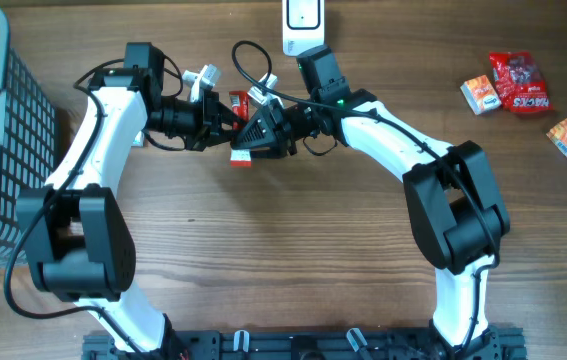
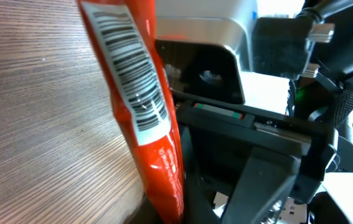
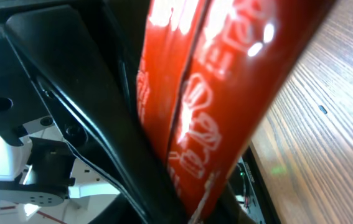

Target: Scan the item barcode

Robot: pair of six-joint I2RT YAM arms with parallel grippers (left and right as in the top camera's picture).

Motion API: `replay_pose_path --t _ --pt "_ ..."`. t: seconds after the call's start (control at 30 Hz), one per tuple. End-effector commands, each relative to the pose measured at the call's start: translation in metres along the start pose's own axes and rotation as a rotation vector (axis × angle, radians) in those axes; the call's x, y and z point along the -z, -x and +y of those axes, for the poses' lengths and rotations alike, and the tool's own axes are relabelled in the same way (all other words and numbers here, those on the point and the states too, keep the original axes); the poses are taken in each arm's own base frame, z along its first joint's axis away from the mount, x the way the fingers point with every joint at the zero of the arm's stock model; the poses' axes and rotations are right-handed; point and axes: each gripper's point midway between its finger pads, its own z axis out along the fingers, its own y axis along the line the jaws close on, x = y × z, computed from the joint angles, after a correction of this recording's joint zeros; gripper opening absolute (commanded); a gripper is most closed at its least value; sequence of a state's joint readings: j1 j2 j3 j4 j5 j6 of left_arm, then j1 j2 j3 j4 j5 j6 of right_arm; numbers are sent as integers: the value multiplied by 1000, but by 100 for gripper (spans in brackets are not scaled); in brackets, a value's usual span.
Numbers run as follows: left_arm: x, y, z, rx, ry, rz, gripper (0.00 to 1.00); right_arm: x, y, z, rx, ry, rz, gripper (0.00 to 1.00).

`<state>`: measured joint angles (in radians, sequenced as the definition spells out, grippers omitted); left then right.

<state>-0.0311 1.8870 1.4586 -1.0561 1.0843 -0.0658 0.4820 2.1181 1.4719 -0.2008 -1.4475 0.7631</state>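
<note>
Handover step, I judge. The left tool (image 1: pixel 220 118) is clamped on the red packet (image 2: pixel 159 155), which sits between both tools. The right tool (image 1: pixel 265 128) flanks the packet, but I cannot tell whether it grips. The next move calls for turning the barcode (image 2: pixel 132 68) toward the scanner (image 1: pixel 303 22) beyond the right tool.

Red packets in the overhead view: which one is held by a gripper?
The red packet near the centre, clamped in the left gripper. The other red packet lies flat at the far right, with no gripper near it.
</note>
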Motion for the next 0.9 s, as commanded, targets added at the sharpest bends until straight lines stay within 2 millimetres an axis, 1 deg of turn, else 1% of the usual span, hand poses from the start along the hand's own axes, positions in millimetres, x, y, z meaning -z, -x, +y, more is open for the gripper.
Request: replay_pose_path --t 0.0,0.03,0.07,0.1,0.13,0.17,0.2,0.23,0.3,0.37,0.47,0.53,0.6,0.63,0.73,0.8,0.83,0.87 --pt "-7 -5 -7 9 -39 30 8 -1 -1 7 3 -14 -13 20" --pt "-7 -5 -7 8 -39 30 11 -1 -1 7 1 -13 -13 14" --pt "-7 -5 -7 9 -39 30 17 -1 -1 7 1 -13 -13 9" --pt "-7 -5 -7 8 -39 30 21 -1 -1 7 0 -14 -13 4" --pt "-7 -5 -7 9 -39 30 28 -1 -1 7 0 -14 -13 4" --pt "-7 -5 -7 8 -39 30 38 -1 -1 7 0 -14 -13 4" --pt "-7 -5 -7 8 -39 30 52 -1 -1 7 0 -14 -13 4" --pt "-7 -5 -7 8 -39 30 57 -1 -1 7 0 -14 -13 4" --pt "-7 -4 -6 4 -33 27 61 -1 -1 7 0 -15 -14 4" --pt "-7 -1 -4 -8 -20 16 71 -1 2 5 1 -28 -28 4" --pt "1 6 -2 -18 -16 -12 79 0 9 -3 -1 -73 -73 4" --pt "11 12 -3 -14 -13 -40 86 3 16 -10 -7 -107 -110 4" --pt "23 19 3 24 29 -82 89 7 21 -16 -12 -140 -147 4" --pt "33 24 8 46 74 -118 91 11 25 -22 -27 -166 -172 4" --pt "59 32 16 68 163 -206 95 26 35 -40 -41 -255 -249 4" --pt "73 34 16 63 199 -252 96 37 38 -50 -41 -300 -282 4" --pt "80 34 15 57 214 -272 97 42 38 -52 -36 -309 -288 4" --pt "91 34 15 49 242 -309 98 47 38 -52 -26 -305 -288 4"
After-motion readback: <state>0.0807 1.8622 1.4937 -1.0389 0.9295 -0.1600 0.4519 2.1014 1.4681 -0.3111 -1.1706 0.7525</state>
